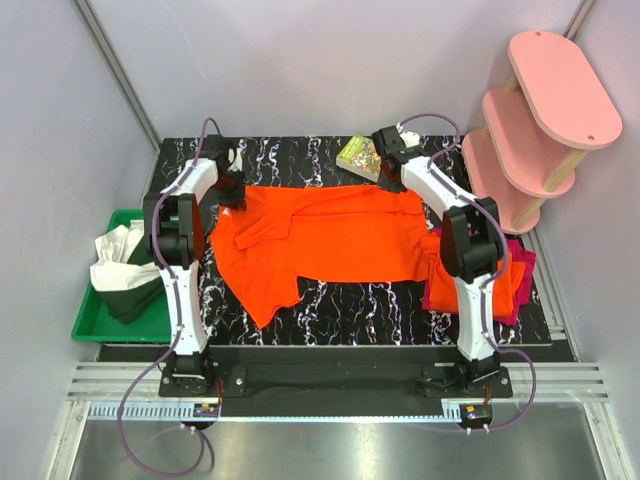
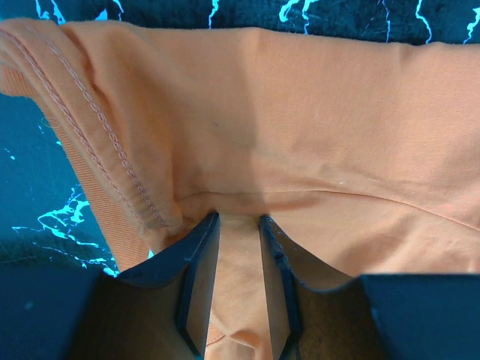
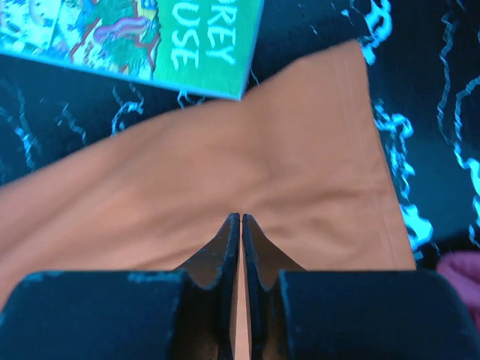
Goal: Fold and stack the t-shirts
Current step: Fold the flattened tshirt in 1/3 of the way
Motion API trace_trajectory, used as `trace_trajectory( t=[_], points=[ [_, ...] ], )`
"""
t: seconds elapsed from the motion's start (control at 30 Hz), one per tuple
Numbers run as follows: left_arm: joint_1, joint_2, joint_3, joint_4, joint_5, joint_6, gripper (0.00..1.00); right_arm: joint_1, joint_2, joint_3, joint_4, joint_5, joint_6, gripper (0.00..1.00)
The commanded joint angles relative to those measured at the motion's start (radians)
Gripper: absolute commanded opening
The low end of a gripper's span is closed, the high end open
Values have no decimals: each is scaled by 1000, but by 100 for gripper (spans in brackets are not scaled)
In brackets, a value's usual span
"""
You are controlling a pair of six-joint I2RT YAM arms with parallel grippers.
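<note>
A bright orange t-shirt (image 1: 340, 235) lies spread across the middle of the black marbled table (image 1: 330, 300), one sleeve hanging toward the near left. My left gripper (image 1: 232, 190) is at the shirt's far left corner. In the left wrist view its jaws (image 2: 238, 219) are partly open over the orange cloth (image 2: 300, 135) beside a stitched hem. My right gripper (image 1: 392, 178) is at the far right corner, and its jaws (image 3: 241, 216) are shut and empty above the shirt (image 3: 225, 172). A stack of magenta (image 1: 522, 258) and orange cloth lies at the right edge, partly hidden by the right arm.
A green-covered book (image 1: 358, 157) (image 3: 150, 30) lies at the far edge just past the right gripper. A green tray (image 1: 90, 325) holding white and dark cloth sits off the table's left side. A pink tiered shelf (image 1: 545, 110) stands at the back right.
</note>
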Motion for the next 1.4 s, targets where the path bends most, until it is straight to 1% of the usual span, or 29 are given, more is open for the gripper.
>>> trace_trajectory(
  t=[0.0, 0.17, 0.33, 0.63, 0.77, 0.8, 0.97, 1.17, 1.27, 1.37],
  points=[
    [4, -20, -15, -33, -12, 4, 34, -4, 120, 116, -63, 3, -37, 11],
    [0, -23, -9, -33, -21, 16, 34, -18, 187, 153, -68, -11, -40, 11],
    [0, -18, -3, -36, -29, 26, 34, -37, 214, 163, -71, -17, -49, 11],
    [17, 3, 29, -66, -21, 19, 34, -107, 238, 150, -105, -126, -43, 11],
    [18, 23, 67, -102, -27, 21, 34, -132, 254, 153, -132, -184, -42, 11],
    [42, 29, 71, -108, -30, 23, 34, -139, 257, 156, -138, -192, -42, 11],
    [61, 43, 110, -135, -43, 35, 34, -170, 273, 156, -177, -229, -38, 11],
    [84, 57, 127, -144, -43, 33, 34, -184, 277, 140, -189, -230, -40, 10],
    [84, 45, 120, -142, -20, 36, 33, -184, 264, 149, -188, -241, -49, 9],
    [86, 28, 133, -141, -37, 42, 33, -184, 240, 156, -184, -212, -51, 9]
  ],
)
